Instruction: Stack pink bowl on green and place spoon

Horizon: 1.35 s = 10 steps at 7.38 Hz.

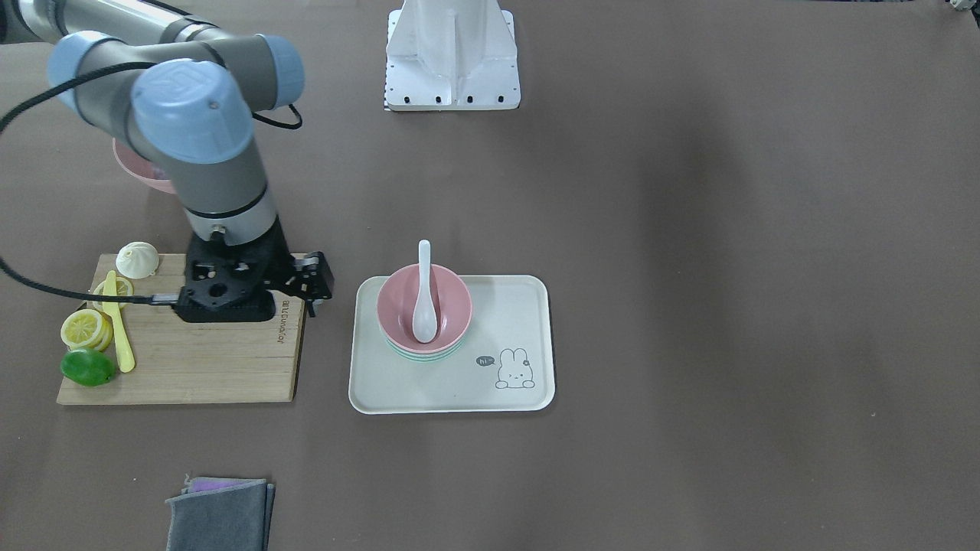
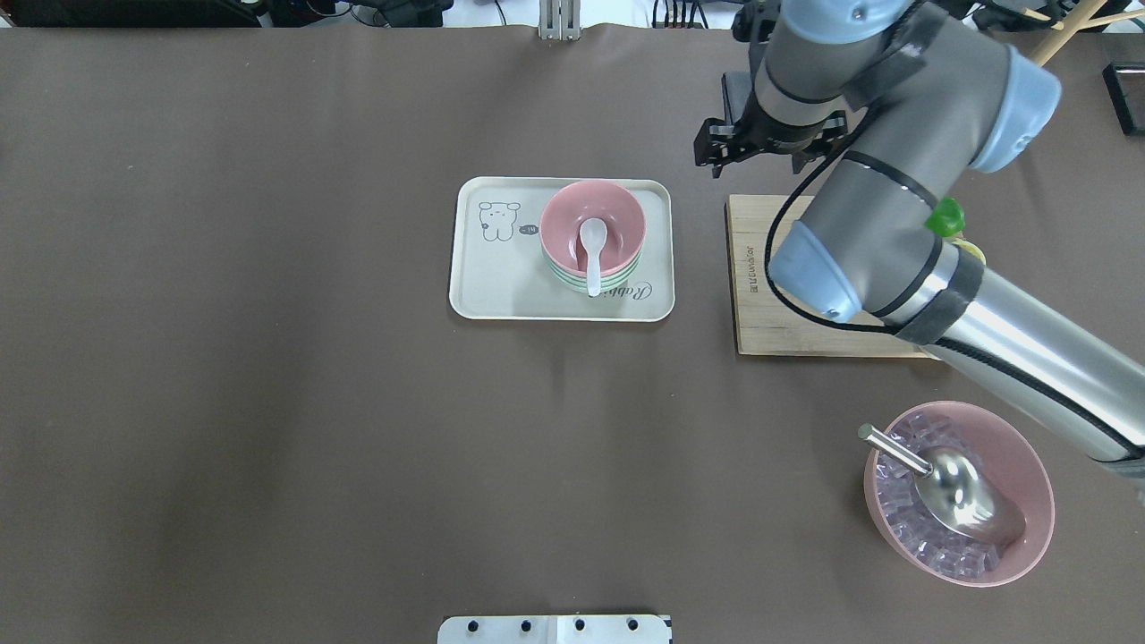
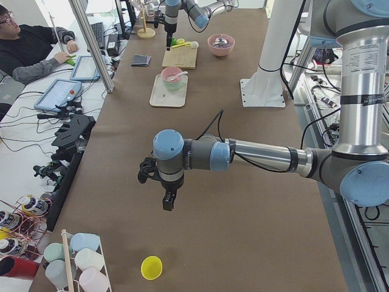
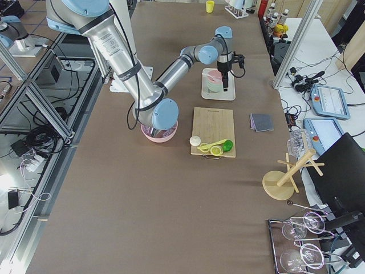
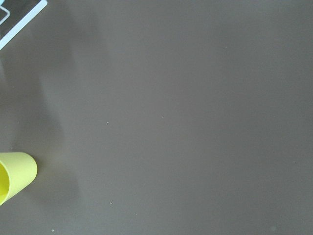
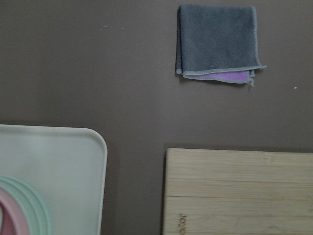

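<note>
Job looks done, tbh: pink bowl (image 1: 398, 306) is nested on green bowl (image 1: 425, 357) on the tray (image 1: 505, 306). The white spoon (image 1: 423, 306) is laid inside, scoop in the well, handle jutting past the rim on the robot's side. Pink bowl looks matte, shallow, sat level.

Only a retreat seems needed, so the right gripper (image 1: 310, 285), hung over the gap between cutting board (image 1: 214, 367) and tray, is best lifted straight up, away from that handle. Nothing is seen held in it; how wide it's spread can't be told. Same goes for the left gripper (image 3: 168, 198), far off.
</note>
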Available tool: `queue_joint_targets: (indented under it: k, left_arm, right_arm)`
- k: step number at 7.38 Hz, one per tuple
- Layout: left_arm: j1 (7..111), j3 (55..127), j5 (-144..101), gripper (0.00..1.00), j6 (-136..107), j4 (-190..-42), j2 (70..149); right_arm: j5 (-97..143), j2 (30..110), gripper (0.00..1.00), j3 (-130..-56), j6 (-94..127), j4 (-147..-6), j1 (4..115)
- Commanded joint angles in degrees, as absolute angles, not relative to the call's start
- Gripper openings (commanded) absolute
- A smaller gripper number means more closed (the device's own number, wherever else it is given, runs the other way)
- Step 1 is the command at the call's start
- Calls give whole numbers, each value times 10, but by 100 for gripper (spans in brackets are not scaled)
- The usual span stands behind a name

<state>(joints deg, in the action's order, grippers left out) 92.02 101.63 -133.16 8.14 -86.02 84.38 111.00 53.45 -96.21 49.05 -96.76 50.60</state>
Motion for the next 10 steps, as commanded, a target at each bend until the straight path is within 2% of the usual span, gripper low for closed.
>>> queue_joint_targets:
  k: [1,3,6,10]
  left_arm:
    - [954,1023,-1332,98,82,-866,800]
    - [957,1019,-1355,98,51,-860,828]
    - [958,1021,-1359,98,39,-868,823]
    - [957,1023,-1360,98,34,-874,820]
  right_arm:
    - [1180,591,100,-974,387,-969,599]
    - [1268,657,100,-973,292,-966,688]
    - [1318,790,100,-974,100,-968,800]
    - [1316,936,100,-997,46,-955,881]
